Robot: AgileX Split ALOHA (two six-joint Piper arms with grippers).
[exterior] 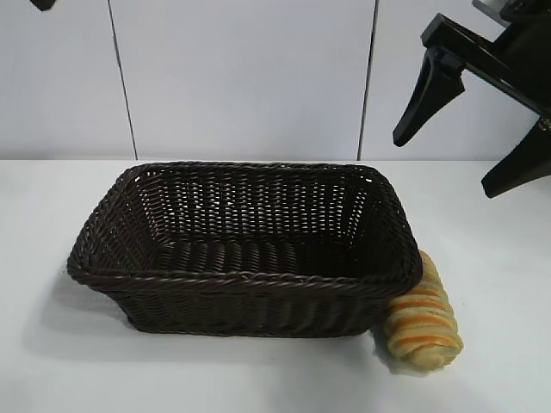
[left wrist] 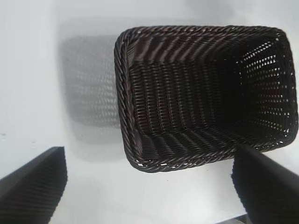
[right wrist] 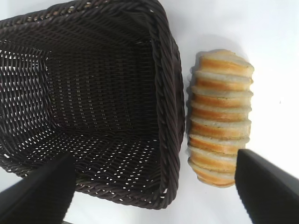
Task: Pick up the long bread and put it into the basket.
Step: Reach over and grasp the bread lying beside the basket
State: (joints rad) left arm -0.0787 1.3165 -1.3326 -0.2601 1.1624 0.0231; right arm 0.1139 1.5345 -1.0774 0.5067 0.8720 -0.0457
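Note:
The long bread [exterior: 424,320], pale tan with orange-brown ridges, lies on the white table against the outside of the basket's [exterior: 250,277] right end, near its front corner. The dark brown wicker basket holds nothing. My right gripper [exterior: 444,165] hangs open high above the table, to the right of the basket. In the right wrist view the bread [right wrist: 219,112] lies beside the basket's rim [right wrist: 168,93], below the open right gripper [right wrist: 154,161]. My left gripper [left wrist: 148,177] is open high above the basket's [left wrist: 122,93] left end.
White table [exterior: 69,361] spreads on all sides of the basket, with a pale panelled wall [exterior: 241,77] behind it. A dark bit of the left arm [exterior: 41,3] shows at the top left edge of the exterior view.

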